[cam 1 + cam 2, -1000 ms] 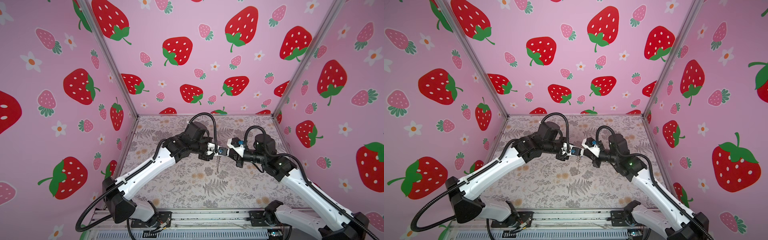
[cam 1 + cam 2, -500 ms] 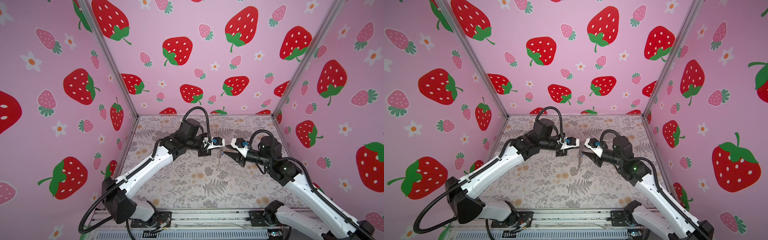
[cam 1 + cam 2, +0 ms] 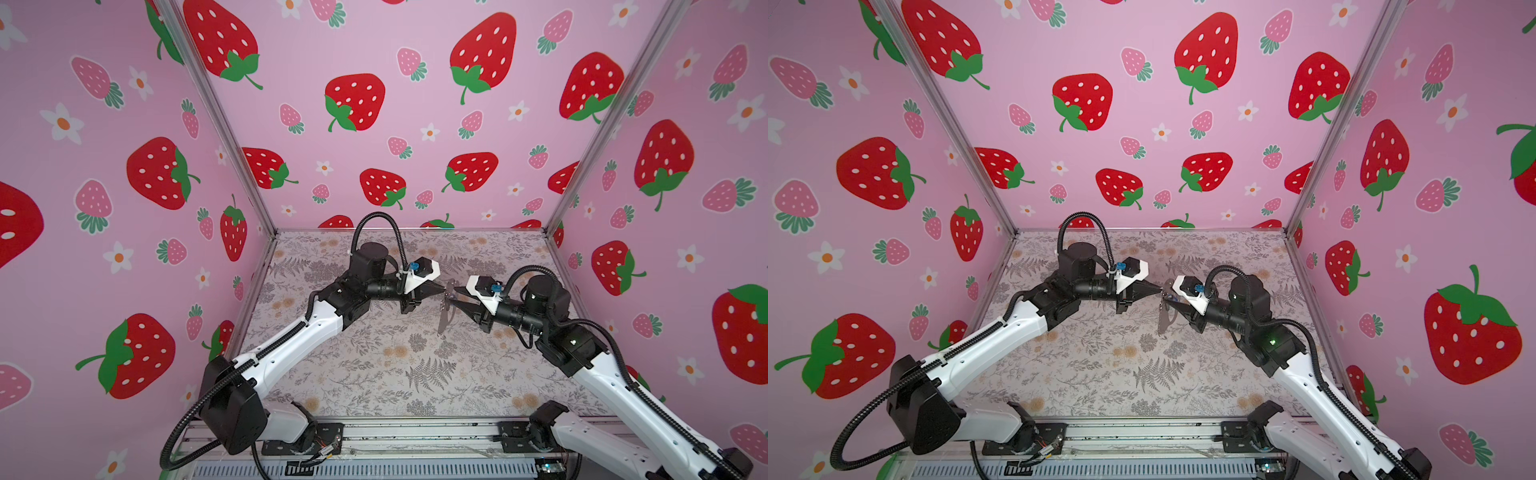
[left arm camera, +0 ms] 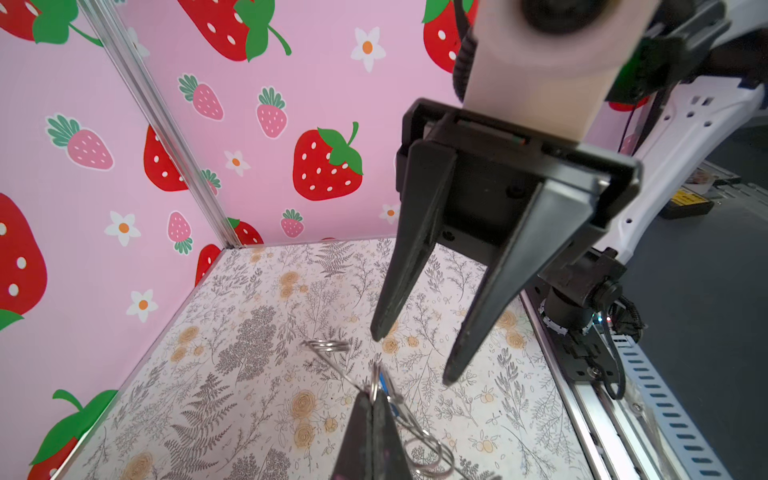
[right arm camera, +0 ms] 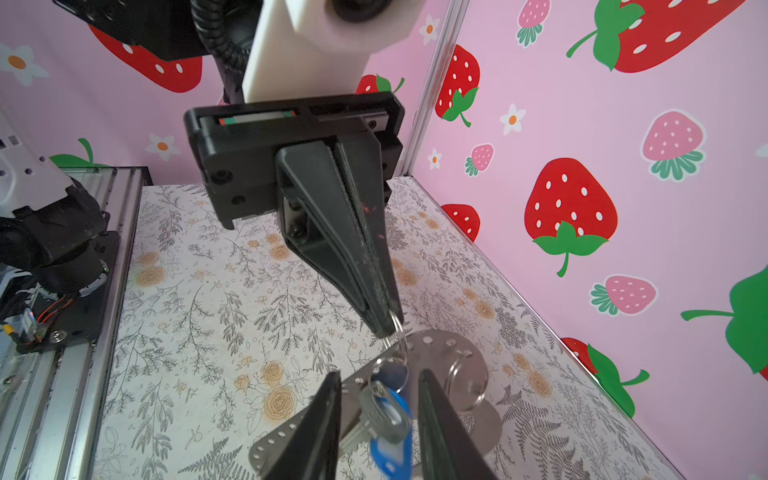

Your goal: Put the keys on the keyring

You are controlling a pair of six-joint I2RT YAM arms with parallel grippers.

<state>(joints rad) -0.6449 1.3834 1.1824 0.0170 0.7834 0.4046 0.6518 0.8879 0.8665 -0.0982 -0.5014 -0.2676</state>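
Pink strawberry-print walls close in a floral tabletop. Above it, the left gripper is pinched tight on a small metal ring of the keyring. In both top views the keyring's grey dotted strap hangs just under the gripper's tips, clear of the table. The key and its blue tag dangle below that ring. They hang between the fingers of the right gripper, whose jaws stand apart on either side.
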